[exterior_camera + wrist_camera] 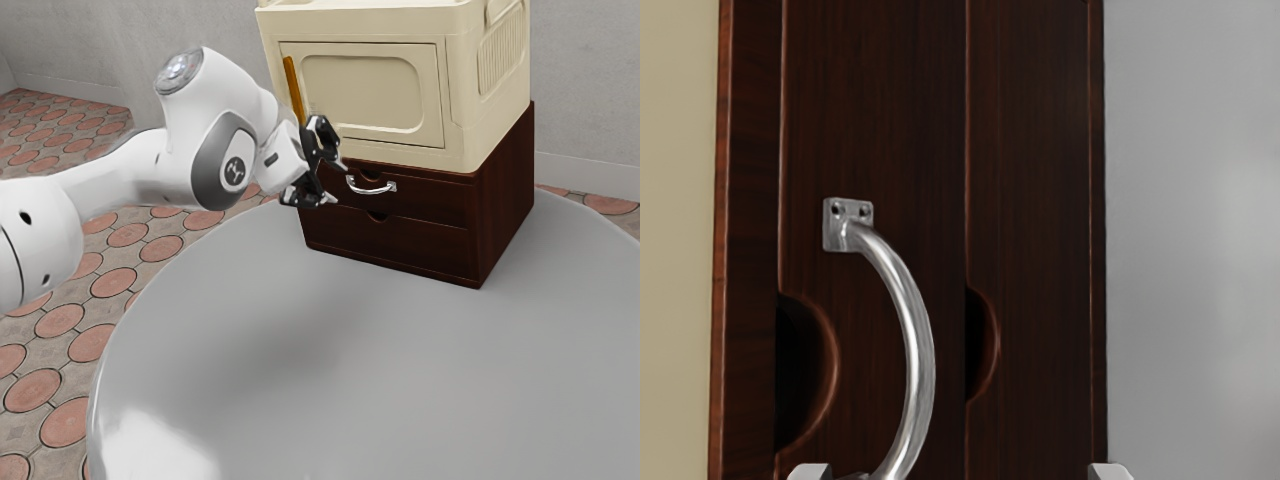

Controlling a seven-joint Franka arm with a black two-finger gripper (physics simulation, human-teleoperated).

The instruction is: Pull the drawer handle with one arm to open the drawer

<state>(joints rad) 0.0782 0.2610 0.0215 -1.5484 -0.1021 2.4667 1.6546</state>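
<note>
The black gripper (pixel 338 184) stands open in the exterior view, in front of the upper drawer (pixel 430 202) and close to the left end of its curved silver handle (pixel 372 191). In the wrist view the handle (pixel 924 345) arches out from the dark wood front, one screwed mount visible. Both tips of the gripper (pixel 960 473) show at that view's lower edge, wide apart, with the handle's lower part between their lines but not clasped. The upper drawer sits flush with the cabinet front, shut.
A lower drawer (pixel 400 246) with a notch lies under the upper one. On the dark cabinet (pixel 505 190) rests a cream box (pixel 480 100), an amber strip (pixel 294 88) at its front left. The round grey table (pixel 300 370) extends in front.
</note>
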